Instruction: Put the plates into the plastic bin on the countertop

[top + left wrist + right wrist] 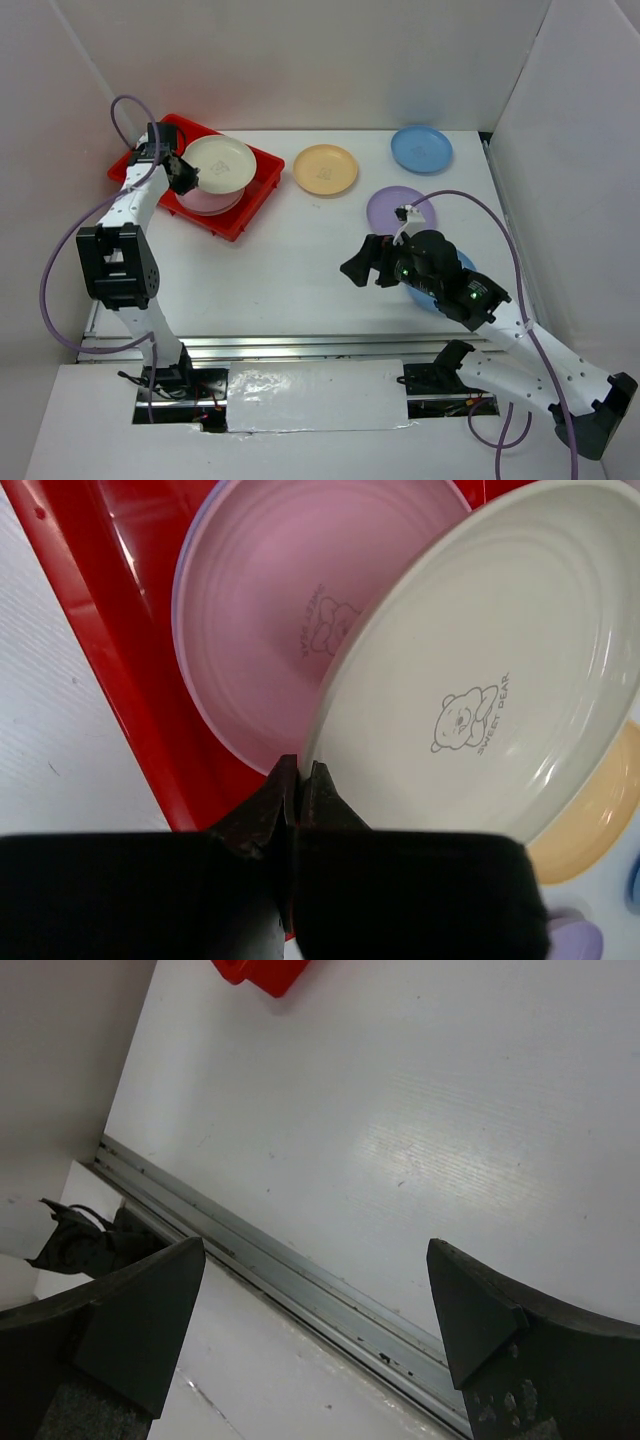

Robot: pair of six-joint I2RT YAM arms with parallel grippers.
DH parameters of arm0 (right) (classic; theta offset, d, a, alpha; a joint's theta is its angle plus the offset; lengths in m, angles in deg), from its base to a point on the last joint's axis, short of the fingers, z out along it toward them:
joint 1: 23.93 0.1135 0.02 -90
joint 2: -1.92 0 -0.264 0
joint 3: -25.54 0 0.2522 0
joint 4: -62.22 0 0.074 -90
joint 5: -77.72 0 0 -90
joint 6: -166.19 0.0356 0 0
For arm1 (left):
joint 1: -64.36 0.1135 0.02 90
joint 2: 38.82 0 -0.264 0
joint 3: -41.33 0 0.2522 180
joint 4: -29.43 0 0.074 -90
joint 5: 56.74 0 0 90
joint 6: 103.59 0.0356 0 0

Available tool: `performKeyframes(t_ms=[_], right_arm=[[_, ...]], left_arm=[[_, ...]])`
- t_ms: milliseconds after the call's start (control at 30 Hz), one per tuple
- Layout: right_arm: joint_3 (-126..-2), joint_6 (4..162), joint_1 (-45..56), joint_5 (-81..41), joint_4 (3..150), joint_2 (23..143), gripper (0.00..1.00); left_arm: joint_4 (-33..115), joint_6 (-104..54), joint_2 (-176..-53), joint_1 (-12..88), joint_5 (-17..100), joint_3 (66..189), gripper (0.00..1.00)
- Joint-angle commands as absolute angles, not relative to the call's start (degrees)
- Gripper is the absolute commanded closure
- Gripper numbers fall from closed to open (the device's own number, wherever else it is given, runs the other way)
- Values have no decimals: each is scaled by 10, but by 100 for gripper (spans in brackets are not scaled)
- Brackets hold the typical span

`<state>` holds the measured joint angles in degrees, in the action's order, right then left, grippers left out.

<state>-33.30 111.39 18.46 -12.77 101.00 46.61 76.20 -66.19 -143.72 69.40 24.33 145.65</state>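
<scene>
While the right gripper (313, 1260) is spread wide, a cream plate (220, 163) is clamped by the left gripper (300, 780) over the bin (240, 217).

Overhead view: white panel walls (330, 60) enclose the scene at the upper, left and right edges, meeting at angled seams in the upper corners. The flat white countertop (290, 270) fills the centre; a metal rail (300, 346) runs along its lower edge. Below it, a glossy white sheet (315, 395) reflects soft, even light.
</scene>
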Motion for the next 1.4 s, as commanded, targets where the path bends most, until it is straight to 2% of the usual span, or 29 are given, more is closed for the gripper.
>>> performKeyframes(t_ms=[0,67,100,167,200,267,433,567,633,800,933,1100,1133,1233,1367], right_arm=[[-350,1100,177,-133,1025,459,0],[-353,1099,174,-132,1031,454,0],[-353,1098,174,-132,1032,454,0],[-357,1098,171,-130,1038,449,0],[-359,1098,171,-129,1045,446,0],[-363,1097,169,-125,1051,442,0],[-357,1103,141,-76,1069,430,0],[-353,1123,57,-95,1081,467,0],[-342,1136,28,-89,1075,469,0],[-323,1149,-45,-60,1091,440,0],[-316,1170,-84,-48,1105,395,0],[-332,1176,-106,-31,1144,355,0],[-337,1171,-108,-43,1147,351,0],[-338,1158,-110,-69,1159,336,0],[-338,1144,-111,-86,1175,309,0]], left_arm=[[788,-665,-1443,695,209,1490,100],[807,-679,-1447,694,193,1493,76],[812,-683,-1447,694,174,1493,54],[820,-692,-1440,697,163,1491,43],[828,-696,-1438,702,152,1493,26],[867,-712,-1420,706,135,1503,1],[864,-669,-1311,656,82,1476,1],[776,-599,-1215,566,159,1390,1],[757,-590,-1197,492,209,1347,1],[641,-562,-1195,394,310,1253,1],[602,-581,-1277,327,316,1278,1],[542,-619,-1467,262,356,1400,1],[551,-623,-1536,255,359,1465,1],[557,-647,-1639,246,355,1553,1],[505,-687,-1697,250,346,1579,1]])
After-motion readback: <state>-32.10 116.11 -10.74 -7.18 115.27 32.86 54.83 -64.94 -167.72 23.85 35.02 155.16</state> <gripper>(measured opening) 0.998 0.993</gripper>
